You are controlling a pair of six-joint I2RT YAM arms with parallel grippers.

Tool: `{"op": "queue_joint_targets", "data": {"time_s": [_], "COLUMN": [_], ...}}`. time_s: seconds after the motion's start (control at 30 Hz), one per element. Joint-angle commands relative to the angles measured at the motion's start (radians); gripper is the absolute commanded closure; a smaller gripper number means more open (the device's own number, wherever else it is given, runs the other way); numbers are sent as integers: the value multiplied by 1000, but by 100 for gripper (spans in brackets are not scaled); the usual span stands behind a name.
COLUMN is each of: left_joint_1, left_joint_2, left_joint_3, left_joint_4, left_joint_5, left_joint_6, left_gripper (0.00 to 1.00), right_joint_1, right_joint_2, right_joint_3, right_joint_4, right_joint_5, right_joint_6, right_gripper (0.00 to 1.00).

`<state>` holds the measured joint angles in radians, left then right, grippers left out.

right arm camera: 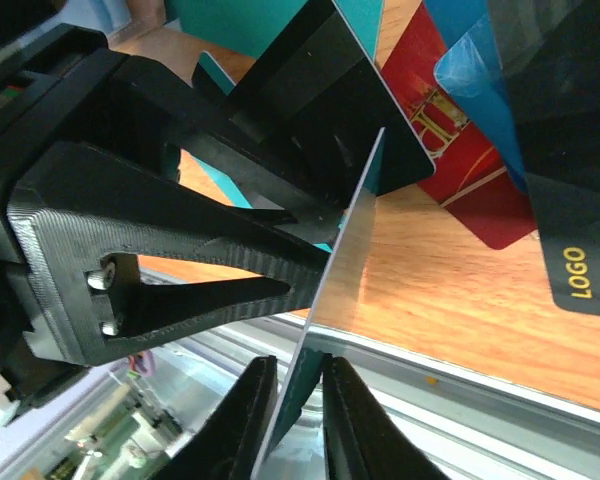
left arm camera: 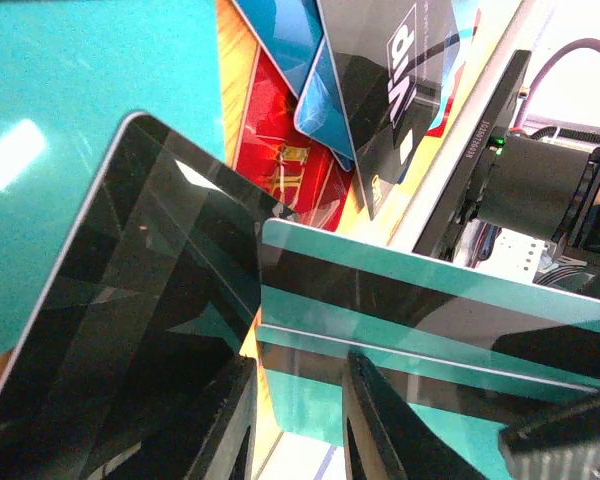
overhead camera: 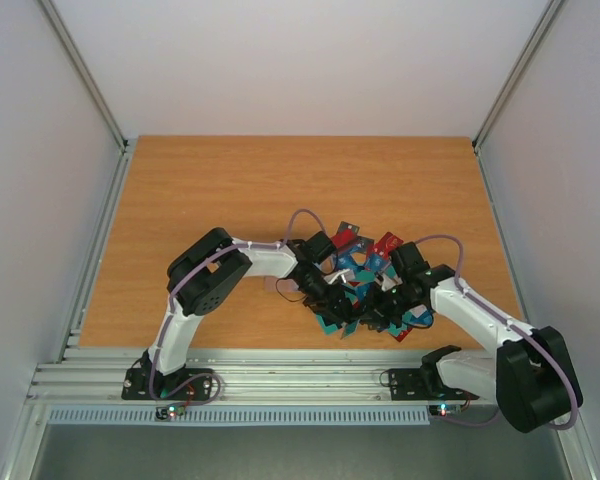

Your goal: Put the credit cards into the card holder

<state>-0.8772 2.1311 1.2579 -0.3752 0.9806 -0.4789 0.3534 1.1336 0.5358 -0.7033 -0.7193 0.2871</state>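
Soft, even light fills the top view; the table (overhead camera: 230, 190) is bright, with only faint shadows under my arms (overhead camera: 195, 300). At my left wrist, a white glare patch sits on a teal card (left arm camera: 80, 90), streaky reflections cross a dark glossy card (left arm camera: 130, 320), and my jaws blur close-up.

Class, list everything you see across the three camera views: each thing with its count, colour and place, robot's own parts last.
table: one, orange-brown wood, enclosure floor.
walls: white, around the table.
rails: silver, near edge, under the arm bases.
credit cards: many, teal, red, blue, black, heaped right of centre.
teal striped card: one, teal and black, at the heap's near side.
dark glossy piece: one, near-black, beside it; card or holder unclear.
left arm, right arm: white and black, reaching into the heap.
left gripper: black, next to the dark glossy piece.
right gripper: black, fingers flanking the teal striped card.
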Motion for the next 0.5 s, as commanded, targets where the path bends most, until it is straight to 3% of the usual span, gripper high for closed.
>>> {"op": "queue_joint_targets", "data": {"time_s": [0.0,0.13,0.27,0.47], "left_joint_1": [5,11,22,57], "left_joint_2": [29,8,-53,-229], "left_joint_3": [8,28,61,128], "left_joint_4": [11,-20,-87,-221], "left_joint_5": [12,10,-21,-217], "left_joint_6": [-4,2,17,35], "left_gripper": [73,74,73,67], "right_joint_1": [7,7,7,7], "right_joint_2": [26,12,-8,-64], "right_joint_3": [40,97,179,302], "right_joint_4": [-21,-124,-254,-365], "right_joint_5": [30,62,82,139], "right_joint_6": [-32,-79,-134,-148], "right_gripper": [89,99,99,99]}}
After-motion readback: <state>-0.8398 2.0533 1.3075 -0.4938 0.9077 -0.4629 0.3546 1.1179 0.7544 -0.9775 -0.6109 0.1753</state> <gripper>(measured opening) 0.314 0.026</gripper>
